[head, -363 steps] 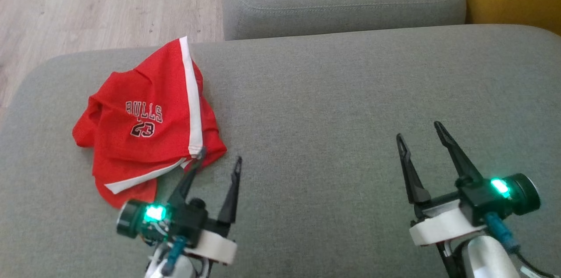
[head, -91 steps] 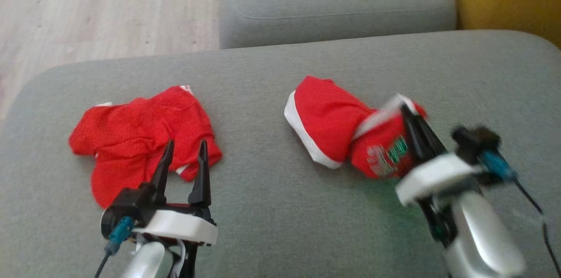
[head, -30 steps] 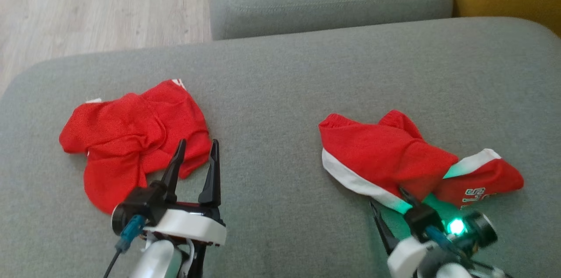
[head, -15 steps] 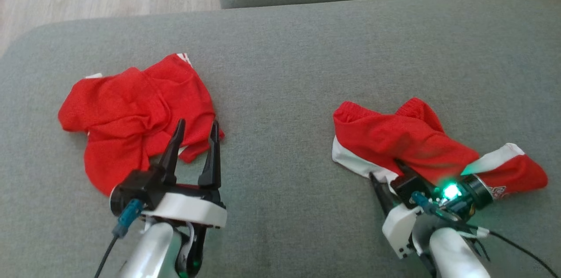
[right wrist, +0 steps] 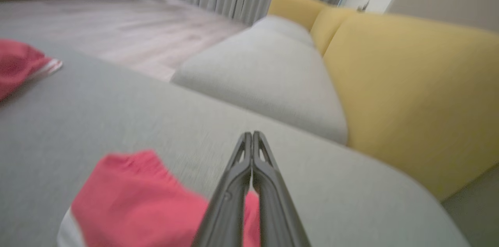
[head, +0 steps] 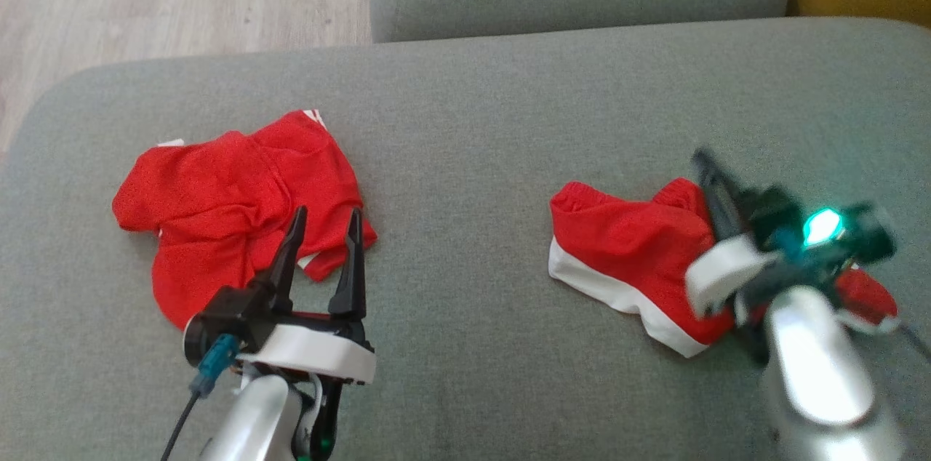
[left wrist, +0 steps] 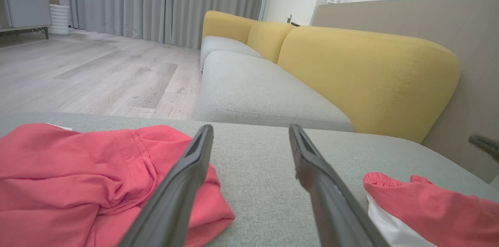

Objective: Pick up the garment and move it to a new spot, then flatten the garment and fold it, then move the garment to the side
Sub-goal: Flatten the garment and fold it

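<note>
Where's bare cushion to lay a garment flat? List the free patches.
Free: the grey cushion between the left red garment and the right red garment; also its far strip behind both. Crowded: around the right pincer, over its garment.
</note>
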Motion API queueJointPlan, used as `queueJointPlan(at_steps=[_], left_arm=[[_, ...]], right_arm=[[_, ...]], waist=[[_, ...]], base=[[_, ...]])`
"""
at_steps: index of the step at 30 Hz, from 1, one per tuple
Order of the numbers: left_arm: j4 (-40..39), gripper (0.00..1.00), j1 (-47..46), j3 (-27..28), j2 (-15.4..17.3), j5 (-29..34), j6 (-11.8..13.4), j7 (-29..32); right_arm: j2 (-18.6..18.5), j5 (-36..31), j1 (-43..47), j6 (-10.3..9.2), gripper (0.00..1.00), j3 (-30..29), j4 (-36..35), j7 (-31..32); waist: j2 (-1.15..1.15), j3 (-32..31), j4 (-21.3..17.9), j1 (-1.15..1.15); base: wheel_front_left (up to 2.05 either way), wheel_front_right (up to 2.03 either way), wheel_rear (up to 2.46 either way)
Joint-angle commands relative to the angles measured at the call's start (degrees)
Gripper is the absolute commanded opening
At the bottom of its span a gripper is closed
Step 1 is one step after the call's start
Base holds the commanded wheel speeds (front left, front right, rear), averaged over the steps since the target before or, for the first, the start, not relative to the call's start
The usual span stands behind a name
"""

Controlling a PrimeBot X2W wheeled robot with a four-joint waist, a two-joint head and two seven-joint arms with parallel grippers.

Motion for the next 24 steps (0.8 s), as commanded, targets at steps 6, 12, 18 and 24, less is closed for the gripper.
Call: queueJointPlan(at_steps=[6,12,18,24], left_arm=[[-1.33,1.0,-0.76,1.83,-0.42,-0.1,-0.47,-0.53],[-1.79,1.0,-0.08,2.35,-0.7,0.01,-0.42,-0.53],[-2.66,1.0,0.73,3.19,-0.6,0.33,-0.23,-0.53],[-2.74,1.0,2.37,3.59,-0.37,0.64,-0.28,-0.53]], right_arm=[[-3.34,1.4,-11.49,-0.04,0.0,-0.36,-2.93,2.57],[-3.27,5.13,-12.1,-0.04,0.0,0.0,-5.37,1.82],[-0.8,10.67,-4.8,-0.04,0.0,-2.42,-9.4,-1.11],[-0.29,18.69,5.96,-0.04,0.0,-0.93,-14.61,-3.55]], waist=[[0.0,-2.08,1.61,0.0],[0.0,-2.8,2.54,0.0],[0.0,-3.42,1.4,0.0],[0.0,-3.91,-0.58,0.0]], base=[[0.0,0.0,0.0],[0.0,0.0,0.0],[0.0,0.0,0.0],[0.0,0.0,0.0]])
